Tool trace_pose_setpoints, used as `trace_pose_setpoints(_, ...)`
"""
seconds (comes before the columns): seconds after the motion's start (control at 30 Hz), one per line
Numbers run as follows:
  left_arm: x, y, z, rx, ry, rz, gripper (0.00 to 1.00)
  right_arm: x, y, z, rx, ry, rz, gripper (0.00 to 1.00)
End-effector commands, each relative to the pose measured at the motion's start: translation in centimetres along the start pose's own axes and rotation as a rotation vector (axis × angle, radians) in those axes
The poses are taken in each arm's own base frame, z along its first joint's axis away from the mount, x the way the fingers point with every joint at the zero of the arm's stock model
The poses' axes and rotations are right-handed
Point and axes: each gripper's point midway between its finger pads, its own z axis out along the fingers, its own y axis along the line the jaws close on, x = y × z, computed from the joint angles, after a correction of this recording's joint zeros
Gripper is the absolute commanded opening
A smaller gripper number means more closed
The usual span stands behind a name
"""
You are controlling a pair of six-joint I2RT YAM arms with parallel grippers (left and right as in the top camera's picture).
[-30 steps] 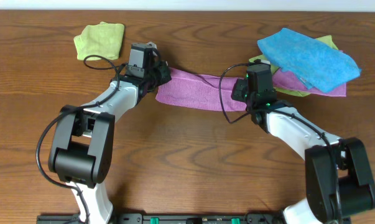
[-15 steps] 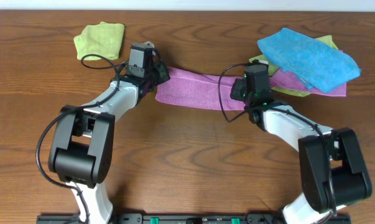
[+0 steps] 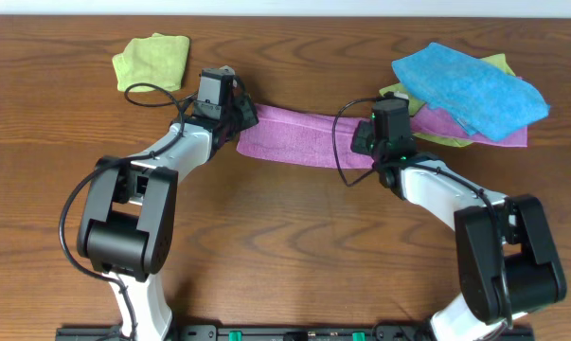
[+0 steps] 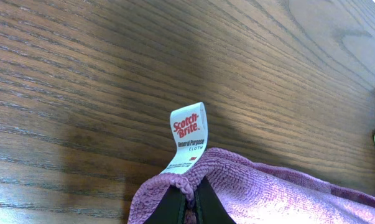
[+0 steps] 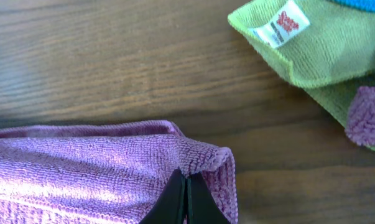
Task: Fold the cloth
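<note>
Two corners of the cloth were seen pinched at once, one by each arm, with the magenta washcloth stretched in a narrow band across the far middle of the table. The left gripper was clamped on the corner bearing the white tag, its jaws drawn together with only the fabric's pile between them. The right gripper was likewise closed tight on the opposite corner, where a doubled edge was visible. The paired grip was judged to serve the fold: with both ends held, one edge could be carried over evenly and taut, without bunching. Most of the cloth's length was rested on the wood, and it was judged to be already doubled once. It was set well apart from the light green cloth at the far left. Its right end was found near the pile topped by the blue cloth, under which a green cloth and a second purple cloth were glimpsed.
</note>
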Motion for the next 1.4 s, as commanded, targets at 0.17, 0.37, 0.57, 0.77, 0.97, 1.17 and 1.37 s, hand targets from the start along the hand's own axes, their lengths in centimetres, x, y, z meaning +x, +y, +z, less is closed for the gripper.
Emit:
trace_pose_setpoints(0.17,-0.4,1.0,0.8,-0.045,-0.018,0.009,0.06,-0.7,-0.8,0.2,0.034,-0.017,-0.002,0.02)
trace_pose_setpoints(0.37,-0.5,1.1,0.9,-0.052,-0.022,0.01,0.5,-0.8,-0.7,0.2,0.033,-0.019,-0.002,0.87)
trace_pose_setpoints(0.57,-0.5,1.1,0.9,-0.052,-0.021,0.021,0.96,-0.8,-0.7,0.2,0.032,-0.019,-0.002,0.99)
trace_pose_setpoints(0.77,-0.3,1.1,0.7,-0.038,-0.003,0.028,0.95,-0.7,-0.6,-0.4,0.024,-0.002,-0.003,0.99)
trace_pose_setpoints(0.97,-1.0,1.8,-2.1,-0.042,0.033,0.046,0.95,-1.0,-0.6,-2.9,0.03,0.021,-0.007,0.99)
trace_pose_setpoints(1.17,0.9,0.2,-4.3,-0.004,0.125,0.031,0.95,1.2,-1.4,-3.3,0.056,0.116,-0.018,0.99)
trace_pose_setpoints(1.37,1.1,-4.3,-6.0,0.169,0.146,0.067,0.95,1.8,-1.7,-3.4,0.068,0.142,-0.022,0.99)
